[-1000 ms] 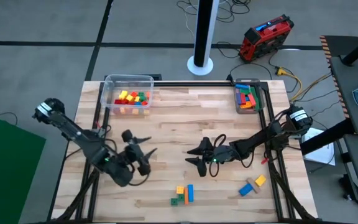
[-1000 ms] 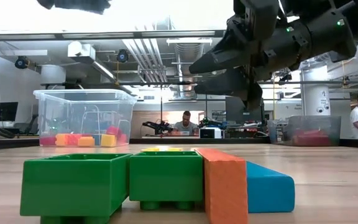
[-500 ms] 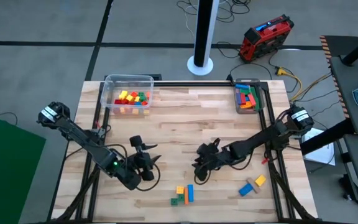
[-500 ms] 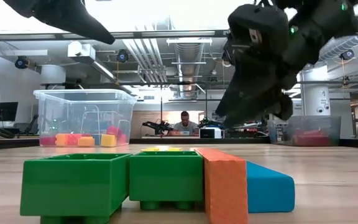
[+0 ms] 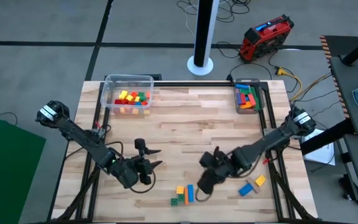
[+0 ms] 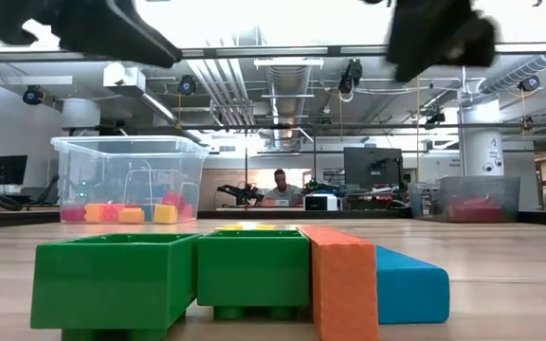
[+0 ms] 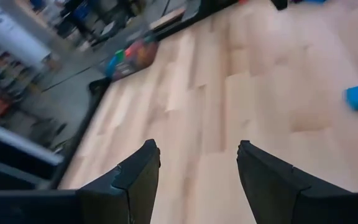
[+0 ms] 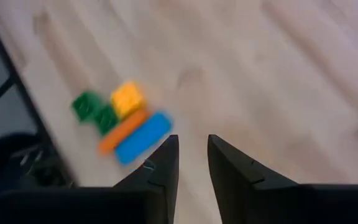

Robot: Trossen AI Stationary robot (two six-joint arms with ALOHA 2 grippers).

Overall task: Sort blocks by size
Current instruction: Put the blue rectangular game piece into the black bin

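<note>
A: Right gripper [image 5: 205, 182] is high over the table just beside the near cluster, fingers parted only narrowly with nothing between them. Wrist view has the pile off to the left of it.

B: Which pile?

A: Green cubes [image 8: 95, 109], a yellow cube [image 8: 128, 98], an orange bar [image 8: 122, 132] and a blue bar [image 8: 141, 138], all packed touching near the front edge. From table height the orange bar [image 6: 344, 281] stands pressed against a green cube [image 6: 253, 270], with the blue one [image 6: 410, 281] behind it.

B: How will they handle?

A: Light rigid plastic, I'd say, and slick-sided. Won't crush, but a glancing finger will skate the whole bunch. I'd take the blue bar across its short width, on the outer side, where the fingers have room.

B: Left arm?

A: Left gripper [image 5: 146, 155] hangs over bare wood left of centre, fingers spread wide, empty. Well apart from the cluster.

B: Rest of the blocks?

A: Another loose group [image 5: 252, 185] further right along the front. Small cubes sit in the clear tub [image 5: 128, 86] at the far left, long bars in the tray [image 5: 247, 98] at the far right. So sorting looks partly done.
</note>
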